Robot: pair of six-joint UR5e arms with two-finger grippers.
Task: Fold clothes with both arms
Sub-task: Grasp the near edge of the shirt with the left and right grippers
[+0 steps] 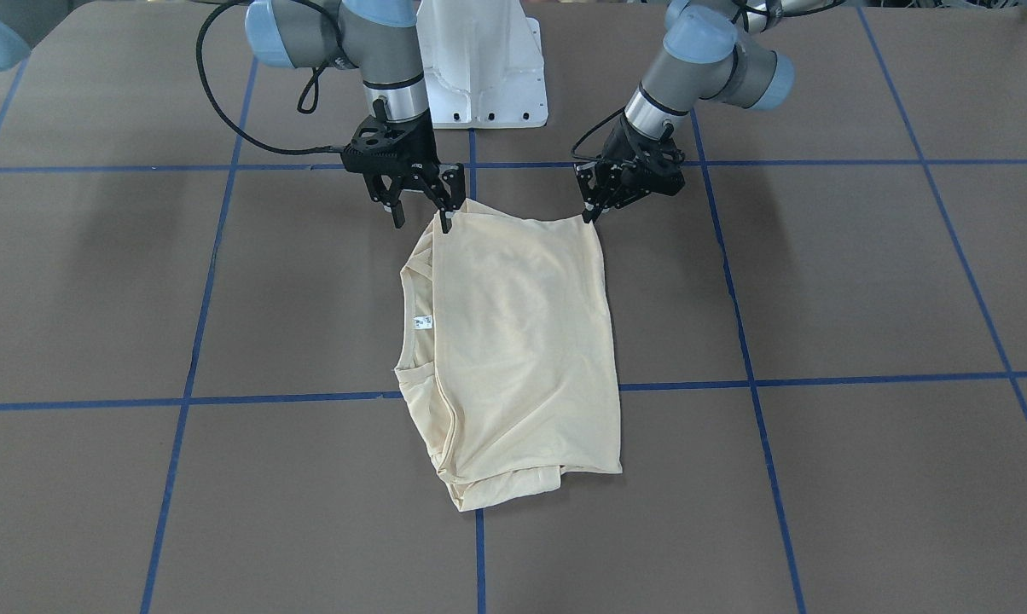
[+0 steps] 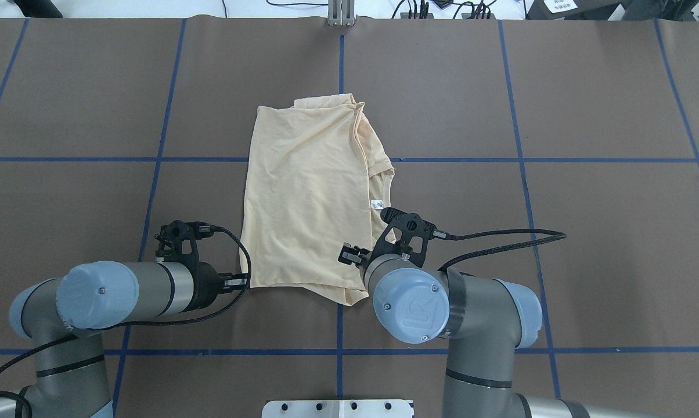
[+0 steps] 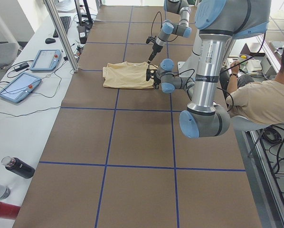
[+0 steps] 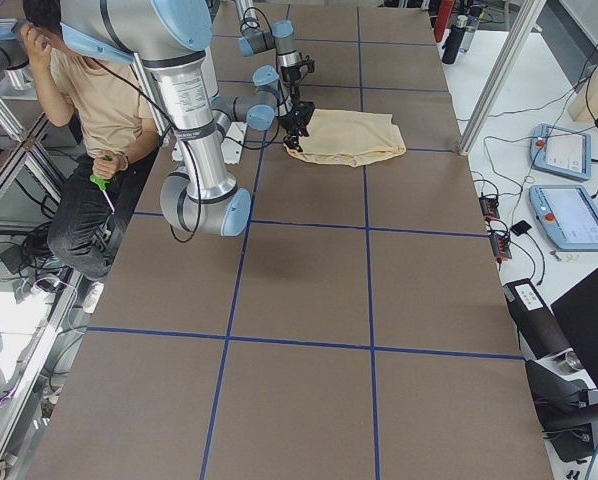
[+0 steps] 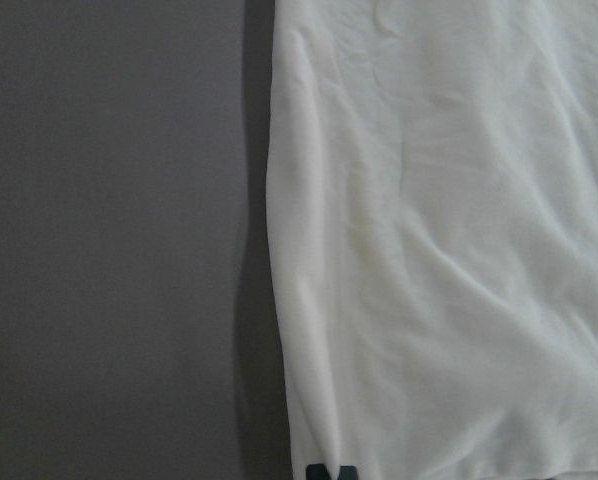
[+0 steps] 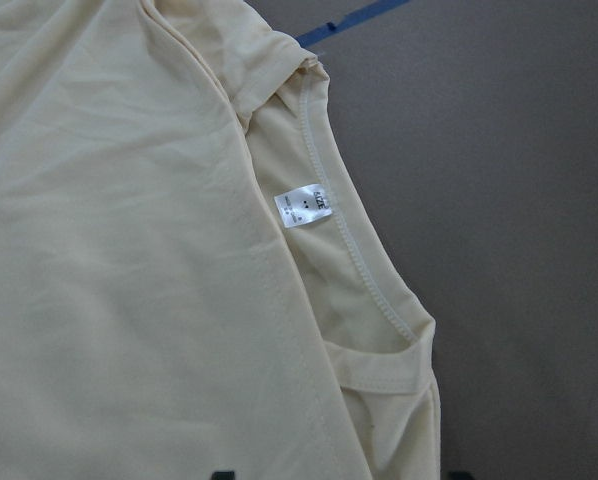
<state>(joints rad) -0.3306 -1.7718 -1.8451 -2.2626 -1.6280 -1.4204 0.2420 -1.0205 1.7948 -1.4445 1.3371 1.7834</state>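
Guide: Nearest your front-facing camera is the table (image 1: 863,477), brown with a blue tape grid (image 1: 757,401). It is the largest item.

Operator: And the arms?

Guide: You see the right arm (image 1: 368,38) and the left arm (image 1: 710,64) both reaching down to the edge of the T-shirt (image 1: 522,341) that lies closest to the white pedestal (image 1: 488,77).

Operator: Where does the T-shirt lie?

Guide: Flat on the table's middle, folded over itself, neck opening toward the robot's right, across two tape lines.

Operator: Gripper states?

Guide: Read the right gripper (image 1: 420,223) as spread wide, with one finger at the shirt's corner. Read the left gripper (image 1: 589,215) as closed at the other corner. You can tell that cloth sits between its fingers. The small white label (image 1: 424,321) shows inside the neck.
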